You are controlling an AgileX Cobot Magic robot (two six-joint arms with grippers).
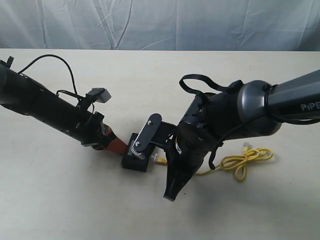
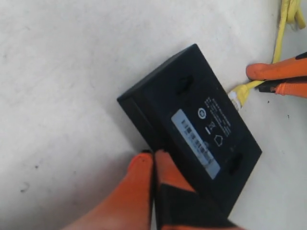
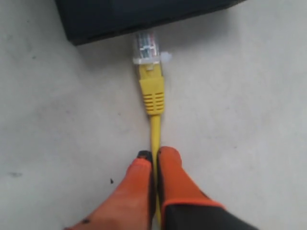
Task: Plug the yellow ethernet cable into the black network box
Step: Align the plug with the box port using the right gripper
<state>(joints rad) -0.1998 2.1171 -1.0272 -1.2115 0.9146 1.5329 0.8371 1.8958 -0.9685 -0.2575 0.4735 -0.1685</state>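
The black network box [image 2: 192, 120] lies flat on the table with its white label [image 2: 195, 143] facing up. My left gripper [image 2: 154, 154] is shut with nothing between its orange fingers, and their tips press against the box's near edge. On the opposite side, my right gripper [image 3: 154, 155] is shut on the yellow ethernet cable [image 3: 155, 127], a short way behind its plug. The clear plug [image 3: 146, 48] points at the box's side face [image 3: 120, 21], its tip at the face. How far in it sits is hidden. The rest of the cable lies looped [image 1: 247, 160] on the table to the right.
The two arms meet at the box [image 1: 136, 159] near the table's middle, with the left fingers [image 1: 116, 146] on its left side. The right arm's wrist camera [image 1: 146, 133] hangs over the box. A pale fabric backdrop [image 1: 160, 22] stands behind the table.
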